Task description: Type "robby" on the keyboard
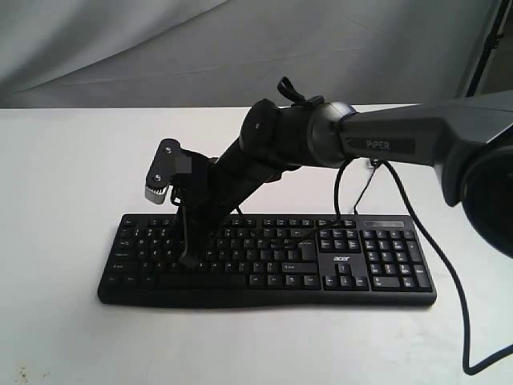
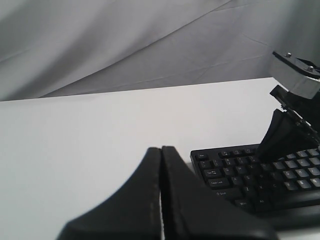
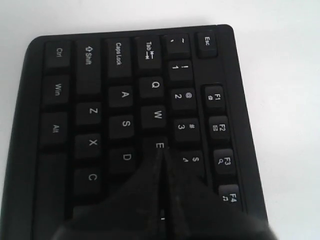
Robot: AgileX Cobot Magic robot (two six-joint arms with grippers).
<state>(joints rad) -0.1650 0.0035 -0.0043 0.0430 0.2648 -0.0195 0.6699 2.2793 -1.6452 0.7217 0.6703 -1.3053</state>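
Observation:
The black keyboard lies across the white table, number pad to the right. My right arm reaches over it from the right. Its gripper points down onto the left letter keys. In the right wrist view the right gripper is shut, its tips at the edge of the E key, with the rest of that key row hidden under the fingers. My left gripper is shut on nothing and sits off the keyboard's Esc end, over bare table. The exterior view does not show it.
A black cable loops over the table to the right of the keyboard and down toward the front edge. Grey cloth hangs behind the table. The right arm's wrist camera shows above the keyboard in the left wrist view.

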